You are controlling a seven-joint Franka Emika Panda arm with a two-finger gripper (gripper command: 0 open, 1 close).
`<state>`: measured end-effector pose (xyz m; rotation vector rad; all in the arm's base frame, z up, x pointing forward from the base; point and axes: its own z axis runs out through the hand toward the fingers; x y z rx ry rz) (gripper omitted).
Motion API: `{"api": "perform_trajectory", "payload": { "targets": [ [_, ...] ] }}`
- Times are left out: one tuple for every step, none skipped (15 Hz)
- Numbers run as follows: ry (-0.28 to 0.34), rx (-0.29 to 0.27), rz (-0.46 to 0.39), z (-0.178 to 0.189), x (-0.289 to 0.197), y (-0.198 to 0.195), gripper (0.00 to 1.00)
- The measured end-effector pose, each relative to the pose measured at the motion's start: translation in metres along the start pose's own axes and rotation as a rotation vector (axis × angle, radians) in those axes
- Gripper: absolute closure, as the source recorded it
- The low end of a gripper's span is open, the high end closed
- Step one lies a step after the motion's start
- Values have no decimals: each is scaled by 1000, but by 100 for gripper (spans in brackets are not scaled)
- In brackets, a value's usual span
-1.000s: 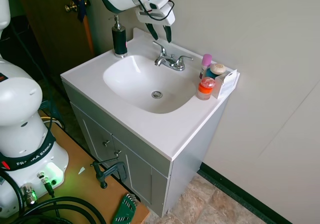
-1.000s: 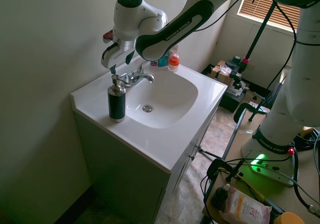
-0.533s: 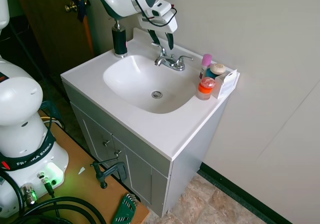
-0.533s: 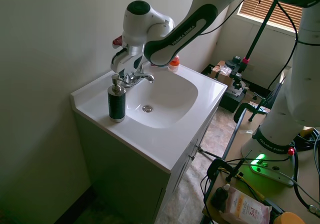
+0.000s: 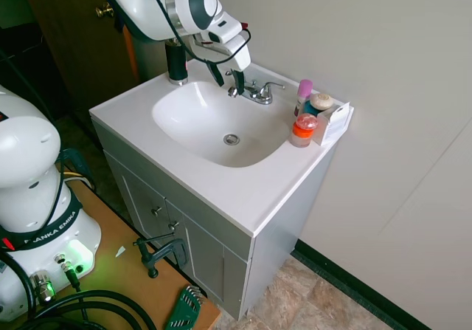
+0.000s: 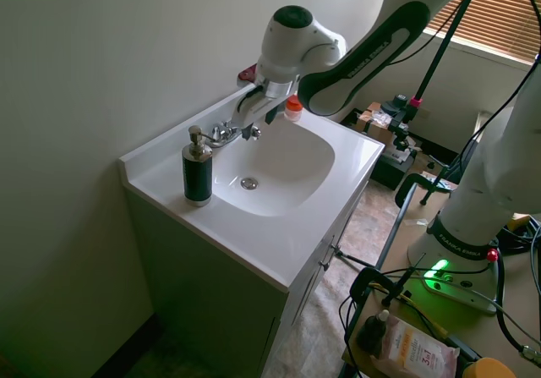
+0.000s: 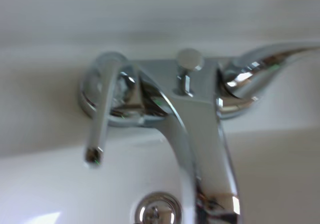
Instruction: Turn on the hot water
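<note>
Readable print: one brand name, on the robot only

"FRANKA EMIKA" stands in white on the dark band of the arm's base [image 5: 46,227] and on the dark band of the base [image 6: 456,241] in the second exterior view, both well apart from the gripper; the bottles' labels cannot be read.
</note>
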<state>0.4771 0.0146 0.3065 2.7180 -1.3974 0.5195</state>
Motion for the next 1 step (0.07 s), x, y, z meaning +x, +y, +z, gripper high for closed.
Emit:
{"api": "perform_trajectory", "payload": {
  "targets": [
    [-39, 11, -17, -7, -6, 11, 0]
  ]
}}
